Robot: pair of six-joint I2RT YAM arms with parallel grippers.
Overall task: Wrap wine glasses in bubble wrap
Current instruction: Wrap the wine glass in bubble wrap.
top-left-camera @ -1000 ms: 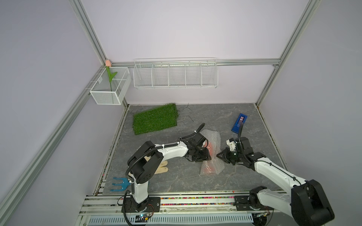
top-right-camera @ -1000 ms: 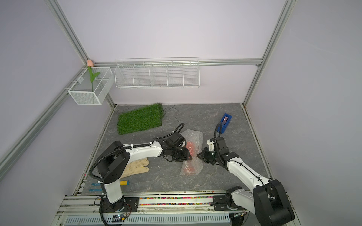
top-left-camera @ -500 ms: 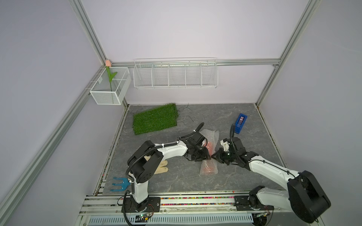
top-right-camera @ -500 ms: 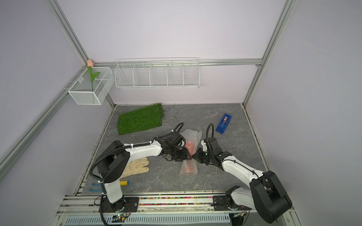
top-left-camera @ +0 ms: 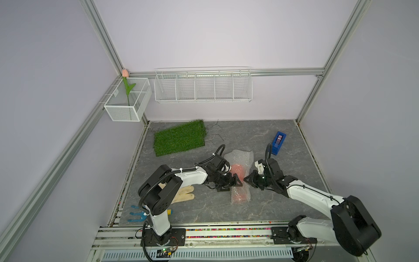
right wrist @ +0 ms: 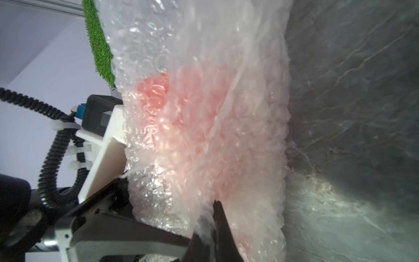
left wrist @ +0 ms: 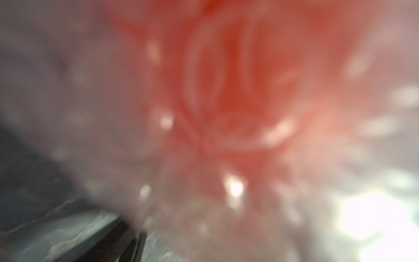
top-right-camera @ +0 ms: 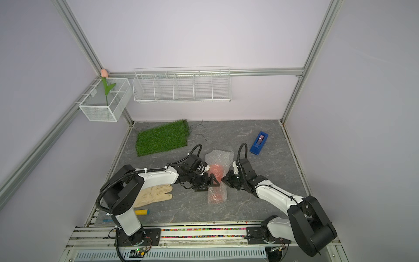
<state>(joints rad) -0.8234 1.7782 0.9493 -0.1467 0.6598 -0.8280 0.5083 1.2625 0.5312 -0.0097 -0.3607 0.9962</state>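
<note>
1. Two hands meet at the clear bubble-wrap sheet (top-left-camera: 241, 156), rolled round the lying red-orange plastic goblet (top-left-camera: 237, 170) on the grey marbled table (top-left-camera: 272, 204), nearer the robot's base than the green artificial-grass mat (top-left-camera: 180, 140).
2. The right hand (right wrist: 210, 217) pinches the film's loose edge, probably so the roll cannot unwind.
3. The left hand (top-left-camera: 230, 184) stands spread at the bundle's side, gripping nothing.
4. A second earlier the right hand sat farther from the bundle, which lies unmoved.
</note>
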